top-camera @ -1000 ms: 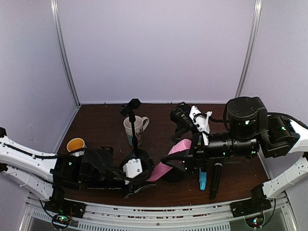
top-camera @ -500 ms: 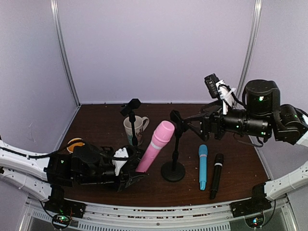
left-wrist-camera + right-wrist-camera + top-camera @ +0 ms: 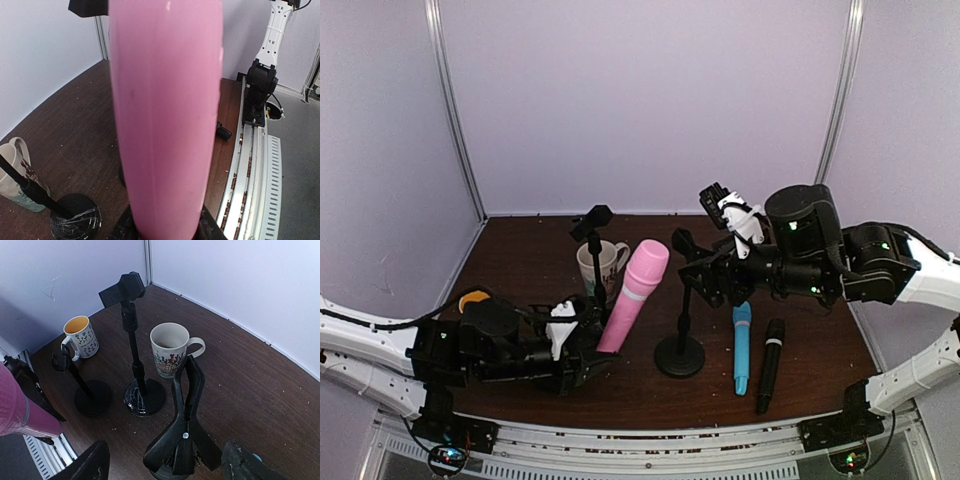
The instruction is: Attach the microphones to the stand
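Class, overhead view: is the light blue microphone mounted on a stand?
No, the light blue stick microphone lies flat on the brown wooden table.

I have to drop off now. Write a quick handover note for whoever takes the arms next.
Left gripper: shut on the lower end of the pink microphone, held tilted up, left of the front stand.
Right gripper: open, fingers either side of that stand's clip, gripping nothing.
Blue microphone and black microphone: lying side by side on the table, right of the stand's base.
Done: no microphone clipped in. Left: all three.
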`<state>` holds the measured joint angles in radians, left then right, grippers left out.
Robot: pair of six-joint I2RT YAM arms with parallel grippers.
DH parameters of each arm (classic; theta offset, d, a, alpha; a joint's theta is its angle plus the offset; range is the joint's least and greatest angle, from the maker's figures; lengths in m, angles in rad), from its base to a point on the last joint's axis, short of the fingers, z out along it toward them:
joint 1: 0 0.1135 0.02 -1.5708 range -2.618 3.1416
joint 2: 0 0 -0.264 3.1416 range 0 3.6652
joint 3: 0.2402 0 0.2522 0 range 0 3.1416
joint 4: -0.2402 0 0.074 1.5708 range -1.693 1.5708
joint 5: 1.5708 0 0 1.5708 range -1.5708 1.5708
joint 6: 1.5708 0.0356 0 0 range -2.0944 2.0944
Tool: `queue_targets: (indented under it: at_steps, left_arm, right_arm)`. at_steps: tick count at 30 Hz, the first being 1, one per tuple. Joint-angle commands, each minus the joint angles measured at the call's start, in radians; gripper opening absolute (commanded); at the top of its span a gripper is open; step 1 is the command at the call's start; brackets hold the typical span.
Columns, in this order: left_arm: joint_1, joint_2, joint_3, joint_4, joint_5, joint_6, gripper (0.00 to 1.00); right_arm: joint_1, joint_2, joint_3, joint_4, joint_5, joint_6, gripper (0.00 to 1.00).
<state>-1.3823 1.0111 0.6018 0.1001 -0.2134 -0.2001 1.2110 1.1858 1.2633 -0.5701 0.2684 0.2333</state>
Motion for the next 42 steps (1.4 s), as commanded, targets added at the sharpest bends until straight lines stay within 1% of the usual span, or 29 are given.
queue_targets:
  at_steps: [1,3,6,7,12,16,19,27,30,34,40,42]
  left_arm:
    - [0.005,-0.021,-0.001,0.070,-0.013,-0.009,0.00]
    - [0.005,-0.022,-0.002,0.070,-0.014,-0.009,0.00]
    - [0.005,-0.022,-0.002,0.073,-0.010,-0.010,0.00]
    - [0.005,-0.020,-0.003,0.075,-0.010,-0.011,0.00]
    - [0.005,-0.019,-0.008,0.084,-0.008,-0.015,0.00]
    - [0.006,-0.021,-0.011,0.083,-0.010,-0.013,0.00]
    - [0.005,-0.024,-0.018,0.085,-0.011,-0.013,0.00]
    - [0.006,-0.021,-0.020,0.092,-0.011,-0.009,0.00]
    - [0.005,-0.023,-0.023,0.092,-0.012,-0.010,0.00]
    - [0.005,-0.029,-0.028,0.088,-0.015,-0.012,0.00]
    - [0.006,-0.040,-0.036,0.087,-0.021,-0.012,0.00]
    - [0.006,-0.040,-0.036,0.085,-0.021,-0.011,0.00]
  right_arm:
    - [-0.008,-0.002,-0.041,0.027,0.023,-0.004,0.78]
    - [-0.014,0.004,-0.046,0.032,0.023,-0.003,0.78]
    - [-0.024,0.009,-0.046,0.034,0.038,-0.001,0.85]
    - [-0.028,0.008,-0.050,0.038,0.038,-0.004,0.86]
    - [-0.050,0.007,-0.053,0.043,0.029,-0.012,0.85]
    - [-0.052,-0.027,-0.047,0.033,0.031,-0.031,0.85]
    - [-0.066,-0.044,-0.047,0.027,0.023,-0.045,0.88]
    - [-0.095,-0.013,-0.045,0.037,-0.040,-0.045,0.88]
    - [-0.098,0.002,-0.041,0.047,-0.051,-0.044,0.88]
    - [-0.105,0.021,-0.034,0.047,-0.064,-0.046,0.84]
    - [-0.118,0.017,-0.044,0.059,-0.091,-0.051,0.72]
    - [-0.119,0.008,-0.054,0.068,-0.095,-0.054,0.69]
